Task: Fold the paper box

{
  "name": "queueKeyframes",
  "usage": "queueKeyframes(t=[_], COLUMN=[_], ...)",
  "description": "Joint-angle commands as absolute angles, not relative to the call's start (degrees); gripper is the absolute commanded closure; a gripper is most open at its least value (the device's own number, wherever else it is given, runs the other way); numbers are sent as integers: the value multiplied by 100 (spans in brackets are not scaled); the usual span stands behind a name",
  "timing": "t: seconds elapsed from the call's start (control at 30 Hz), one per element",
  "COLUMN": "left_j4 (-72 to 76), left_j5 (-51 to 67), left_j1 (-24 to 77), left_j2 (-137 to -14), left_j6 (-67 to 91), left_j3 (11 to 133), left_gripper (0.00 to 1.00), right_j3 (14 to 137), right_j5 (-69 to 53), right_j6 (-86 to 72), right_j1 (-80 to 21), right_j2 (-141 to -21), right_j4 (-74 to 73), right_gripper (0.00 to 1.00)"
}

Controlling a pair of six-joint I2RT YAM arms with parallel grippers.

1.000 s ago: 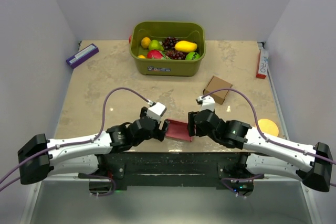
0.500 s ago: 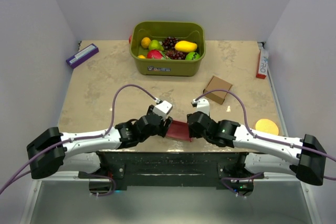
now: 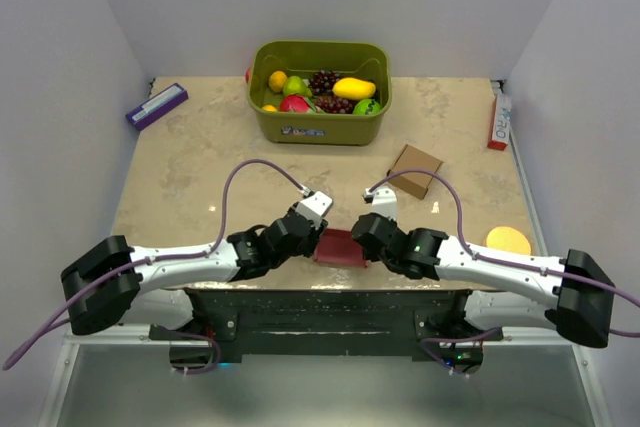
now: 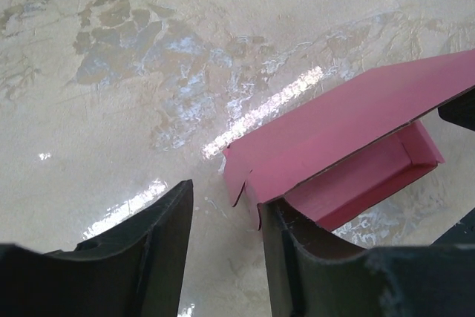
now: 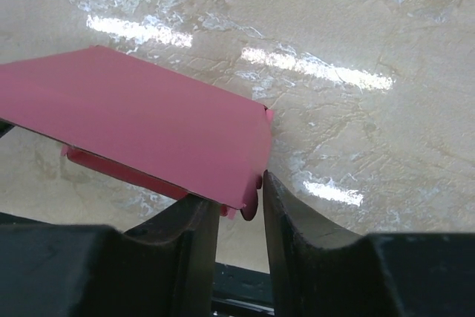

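Observation:
The paper box (image 3: 340, 247) is pink-red card, partly folded, with its lid up and its inside showing. It lies near the table's front edge between both grippers. My left gripper (image 3: 318, 237) is open at the box's left end. In the left wrist view the box (image 4: 349, 131) touches the right finger (image 4: 286, 257), and the gap of the left gripper (image 4: 226, 198) is empty. My right gripper (image 3: 362, 237) is at the box's right end. In the right wrist view the right gripper (image 5: 241, 191) has its fingers close together on the end corner and small tab of the box (image 5: 141, 109).
A green bin (image 3: 320, 130) of toy fruit stands at the back. A small brown cardboard box (image 3: 414, 169) lies behind the right gripper. A purple box (image 3: 156, 105) is at the far left, a red-white box (image 3: 498, 119) at the far right, and an orange disc (image 3: 510, 241) at the right edge.
Both arms have stretched inward and forward. The grippers have come closer together. The box has gone from tilted to lower and flatter near the front edge.

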State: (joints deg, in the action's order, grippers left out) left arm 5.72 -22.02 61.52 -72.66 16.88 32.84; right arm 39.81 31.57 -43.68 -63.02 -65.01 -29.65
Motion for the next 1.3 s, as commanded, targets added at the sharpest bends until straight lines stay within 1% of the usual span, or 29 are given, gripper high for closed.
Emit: queueKeyframes(t=[0.0, 0.03, 0.1, 0.13, 0.2, 0.23, 0.3, 0.33, 0.4, 0.43, 0.5, 0.67, 0.8, 0.93, 1.1, 1.27], left_j4=[879, 879, 879, 905, 905, 897, 870, 853, 870, 879, 914, 940, 1098, 1336, 1835, 2188], left_j5=[-2171, -2162, -2153, -2153, -2171, -2180, -2223, -2232, -2250, -2267, -2337, -2663, -3075, -3032, -2918, -2865], left_j1=[6126, 6126, 6126, 6126, 6126, 6126, 6126, 6126, 6126, 6126, 6126, 6126, 6091, 5898, 5591, 5458], left_j2=[-7374, -7409, -7444, -7479, -7514, -7549, -7602, -7620, -7681, -7716, -7778, -7901, -8111, -8349, -8586, -8806], left_j6=[1635, 1652, 1670, 1705, 1740, 1792, 1898, 2020, 2135, 2240, 2329, 2531, 2426, 2172, 2022, 2092], left_j3=[3586, 3595, 3612, 3621, 3639, 3647, 3674, 3683, 3700, 3700, 3726, 3928, 4157, 4429, 4509, 4483], left_gripper=[58, 62, 65, 69, 73, 78, 83, 88, 92, 96, 99, 100, 100, 100, 100, 100], right_j3=[3894, 3894, 3867, 3858, 3850, 3850, 3850, 3850, 3858, 3876, 3954, 4262, 4613, 4965, 5124, 5185], right_j5=[3498, 3507, 3516, 3516, 3533, 3551, 3586, 3612, 3639, 3647, 3717, 4007, 4560, 4815, 4878, 4834], right_j6=[-4465, -4456, -4421, -4412, -4395, -4403, -4412, -4421, -4438, -4447, -4517, -4754, -4720, -4395, -4043, -4060], right_j1=[-6346, -6346, -6346, -6354, -6346, -6346, -6363, -6355, -6354, -6354, -6354, -6354, -6346, -6258, -5951, -5713], right_j2=[-6548, -6565, -6609, -6635, -6671, -6688, -6723, -6758, -6794, -6846, -6934, -7320, -7558, -7866, -8191, -8384], right_j4=[-2637, -2602, -2506, -2470, -2400, -2382, -2338, -2320, -2224, -2198, -2162, -2171, -2145, -1995, -1451, -933], right_gripper=[69, 71, 74, 76, 80, 81, 83, 85, 87, 89, 91, 100, 100, 100, 100, 100])
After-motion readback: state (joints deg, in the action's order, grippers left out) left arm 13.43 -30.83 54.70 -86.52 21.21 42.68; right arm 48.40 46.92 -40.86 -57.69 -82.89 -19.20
